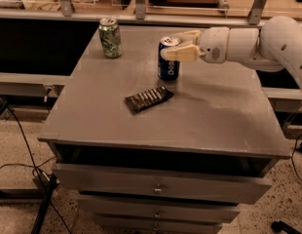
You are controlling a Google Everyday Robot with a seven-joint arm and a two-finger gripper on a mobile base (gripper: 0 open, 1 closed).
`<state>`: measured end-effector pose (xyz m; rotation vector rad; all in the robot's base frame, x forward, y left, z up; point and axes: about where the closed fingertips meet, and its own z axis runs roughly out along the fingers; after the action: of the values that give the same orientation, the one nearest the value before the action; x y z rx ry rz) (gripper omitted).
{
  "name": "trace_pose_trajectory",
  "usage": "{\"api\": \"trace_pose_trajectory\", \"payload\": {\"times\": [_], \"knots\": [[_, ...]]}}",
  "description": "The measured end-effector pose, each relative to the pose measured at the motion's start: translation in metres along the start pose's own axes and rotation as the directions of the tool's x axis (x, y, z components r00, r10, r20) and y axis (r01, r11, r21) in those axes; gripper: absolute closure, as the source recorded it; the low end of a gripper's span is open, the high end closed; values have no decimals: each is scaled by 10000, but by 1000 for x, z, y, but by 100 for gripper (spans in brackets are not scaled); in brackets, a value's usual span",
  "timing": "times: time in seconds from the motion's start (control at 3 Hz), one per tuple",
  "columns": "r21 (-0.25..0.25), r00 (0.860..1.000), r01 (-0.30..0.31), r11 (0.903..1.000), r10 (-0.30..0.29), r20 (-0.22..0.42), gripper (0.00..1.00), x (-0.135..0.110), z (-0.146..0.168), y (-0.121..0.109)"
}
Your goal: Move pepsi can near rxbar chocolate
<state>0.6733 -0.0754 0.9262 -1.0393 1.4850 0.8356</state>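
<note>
My tool [171, 46] was over the back-centre of the bench [219, 116], reaching in from the right on my white arm [253, 44], which ran roughly level above the bench top. Tool was opening around the pepsi can [168, 62], letting it go near the silver top; one pale finger [182, 53] crossed the front of the can just under the rim, the other showed behind the rim. Can was upright, blue side with white lettering facing the camera. Its base was at the bench surface or just above it; couldn't tell whether it was touching. The rxbar chocolate [148, 99] lay flat on the bench near the can, in front of it and slightly to the left from the camera, a small strip of bare bench between them, not touching. Bar was dark with pale lettering and lay at a slant, right end farther back than the left. A green-and-white can [110, 38] stood upright at the back left of the bench, well apart from the pepsi can and from my tool. Bench was grey, with drawers [156, 189] under the top, the upper one slightly pulled out. Black cables [24, 145] trailed on the speckled floor at the left. A shelf or rail with metal posts [141, 1] ran behind the bench.
</note>
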Motion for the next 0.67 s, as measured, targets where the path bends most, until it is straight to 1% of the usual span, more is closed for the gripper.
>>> {"api": "trace_pose_trajectory", "payload": {"times": [0.33,0.67], "knots": [[-687,9990,450,9966,-450,12,62,0,-12,20],[-855,9988,497,9951,-498,0,39,0,-11,24]]}}
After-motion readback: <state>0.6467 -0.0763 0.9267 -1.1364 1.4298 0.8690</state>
